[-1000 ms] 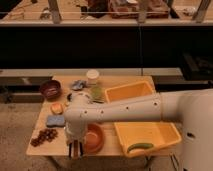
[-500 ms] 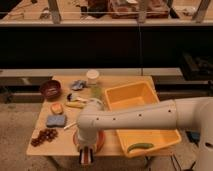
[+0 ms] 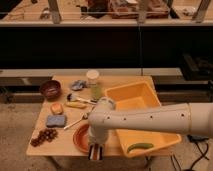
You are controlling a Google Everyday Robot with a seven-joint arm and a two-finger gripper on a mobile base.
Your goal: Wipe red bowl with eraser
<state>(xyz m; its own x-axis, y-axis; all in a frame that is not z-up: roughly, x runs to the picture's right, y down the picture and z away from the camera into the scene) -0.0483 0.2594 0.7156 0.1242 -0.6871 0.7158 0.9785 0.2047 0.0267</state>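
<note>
Wooden table (image 3: 45,147) in front of dark shelving, pretty cluttered. Taking the tabletop as the clock face: the red bowl (image 3: 80,138) sits at about 6 o'clock near the front edge, with its right side hidden behind the white arm (image 3: 150,120). The arm comes in from 3 o'clock and bends down over the bowl. The pincer (image 3: 96,151) points down at roughly 4 o'clock of the bowl, right at the table's front edge. It's shut, but honestly can't tell whether it's got anything.

Other stuff:
- A big yellow bin (image 3: 142,95) fills the 3 o'clock side, with something green (image 3: 140,147) lying in it.
- A dark maroon bowl (image 3: 50,89) is at 10 o'clock.
- A white-lidded cup (image 3: 93,76) stands at 12.
- A blue-grey block (image 3: 56,120) is at 8 o'clock, with an orange thing (image 3: 57,108) just above it.
- Grapes (image 3: 44,136) sit at 7 o'clock, well apart from the red bowl.
</note>
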